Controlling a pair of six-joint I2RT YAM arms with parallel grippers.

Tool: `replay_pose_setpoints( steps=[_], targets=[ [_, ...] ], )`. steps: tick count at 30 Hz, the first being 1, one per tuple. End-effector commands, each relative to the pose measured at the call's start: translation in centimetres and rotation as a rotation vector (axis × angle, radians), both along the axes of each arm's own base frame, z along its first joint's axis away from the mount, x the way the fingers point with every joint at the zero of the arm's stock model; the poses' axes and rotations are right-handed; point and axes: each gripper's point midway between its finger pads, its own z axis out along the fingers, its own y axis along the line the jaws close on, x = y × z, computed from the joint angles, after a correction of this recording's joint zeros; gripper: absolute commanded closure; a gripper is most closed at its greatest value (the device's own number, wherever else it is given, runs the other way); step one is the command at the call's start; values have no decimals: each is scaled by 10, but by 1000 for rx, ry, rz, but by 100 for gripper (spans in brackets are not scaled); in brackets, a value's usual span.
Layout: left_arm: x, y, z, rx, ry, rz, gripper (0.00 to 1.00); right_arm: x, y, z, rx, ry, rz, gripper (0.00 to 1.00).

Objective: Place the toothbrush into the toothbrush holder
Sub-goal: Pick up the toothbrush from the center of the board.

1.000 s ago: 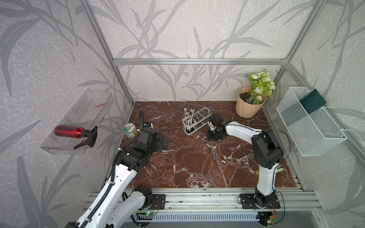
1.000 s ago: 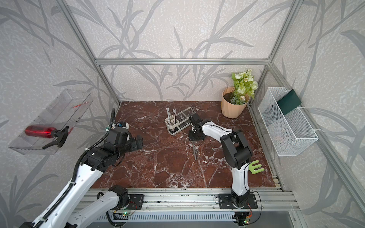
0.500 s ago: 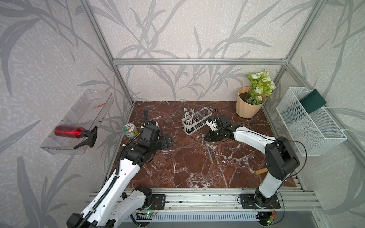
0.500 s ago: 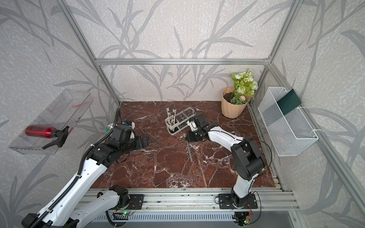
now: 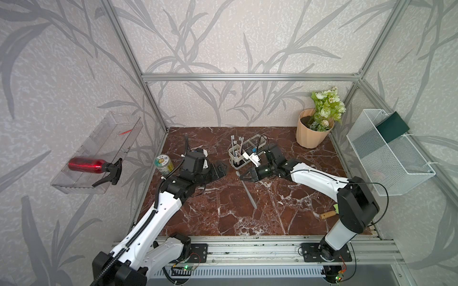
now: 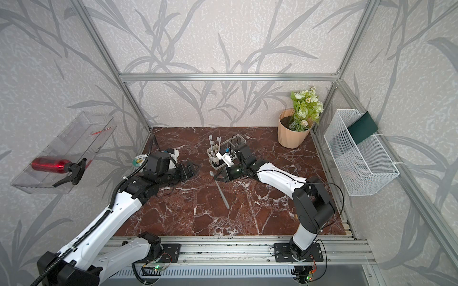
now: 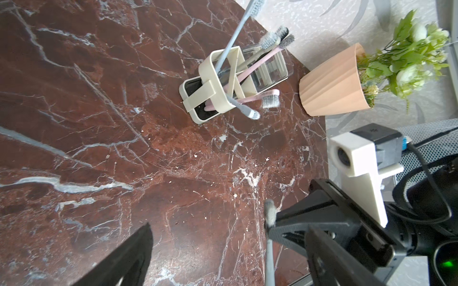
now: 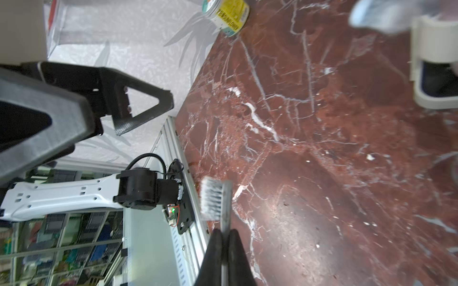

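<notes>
Your left gripper (image 5: 223,170) hangs low over the table (image 5: 223,210), fingers wide apart and empty. Just right of it the toothbrush (image 5: 249,193) slants, head toward the toothbrush holder (image 5: 232,155), pinched by your right gripper (image 5: 242,176). It's light, stiff and slick, so this neck hold will likely let the long handle swing; grip nearer mid-handle. The right wrist view shows the fingers (image 8: 215,257) clamped just under the bristles. Only the left wrist view shows other brushes (image 7: 250,70) crossed inside the holder.

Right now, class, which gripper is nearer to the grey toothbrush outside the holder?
Right. The right gripper is shut on the toothbrush near its head; the left gripper is open, facing the head across a gap.
</notes>
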Motion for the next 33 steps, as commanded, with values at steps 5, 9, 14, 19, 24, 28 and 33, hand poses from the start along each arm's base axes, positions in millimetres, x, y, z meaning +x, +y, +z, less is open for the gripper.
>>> replay_pose_setpoints(
  steps=[5, 9, 14, 19, 24, 28, 33],
  targets=[
    [2, -24, 4, -122, 29, -17, 18, -25, 22, 2, 30, -13, 127, 100],
    [-2, -32, -4, -106, 58, -30, 28, -29, 27, -1, 27, -12, 144, 100],
    [-9, -32, -13, -69, 96, -36, 41, -28, 27, -4, -11, -45, 135, 100],
    [-17, -23, -25, -27, 127, -19, 45, -24, 26, -3, -18, -63, 110, 100],
    [-17, -24, -31, -60, 135, 2, 50, -24, 29, 1, 5, -65, 102, 100],
    [-17, -29, -33, -86, 138, 5, 56, -28, 33, 4, 18, -70, 111, 100],
    [-15, -30, -37, -95, 144, 28, 59, -33, 40, 1, 21, -55, 130, 100]
  ],
)
